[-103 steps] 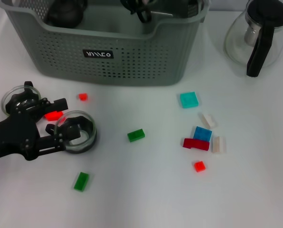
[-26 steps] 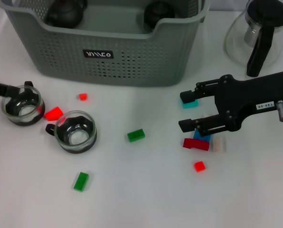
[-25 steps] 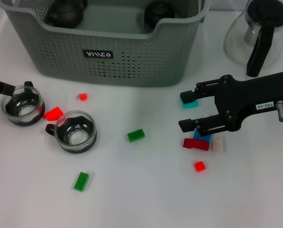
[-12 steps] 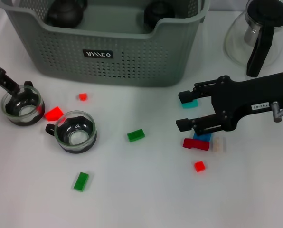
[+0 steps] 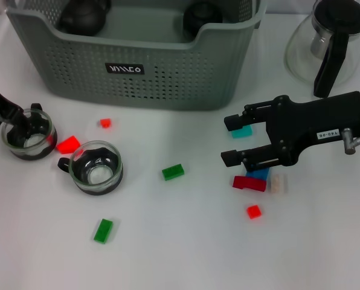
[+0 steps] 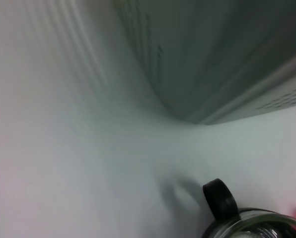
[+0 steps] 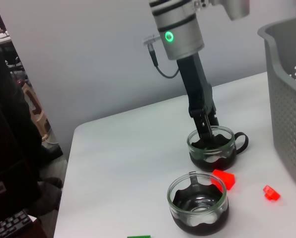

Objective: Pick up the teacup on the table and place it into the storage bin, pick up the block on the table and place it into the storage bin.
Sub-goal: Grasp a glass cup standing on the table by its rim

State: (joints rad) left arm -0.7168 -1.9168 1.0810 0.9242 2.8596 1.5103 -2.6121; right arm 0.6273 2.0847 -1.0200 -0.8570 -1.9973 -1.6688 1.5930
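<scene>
Teacup [image 5: 28, 133] near table edge, left gripper [image 7: 207, 130] at rim.

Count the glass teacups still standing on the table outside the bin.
2. One teacup stands at the table's left edge, with the left gripper at its rim. The other teacup stands just right of it, nearer the robot. The storage bin may hide more.

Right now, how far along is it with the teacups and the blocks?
Two dark items already sit in the storage bin. The left gripper reaches into the far-left teacup; the right gripper is open over the block cluster. The second teacup and scattered blocks remain on the table.
</scene>
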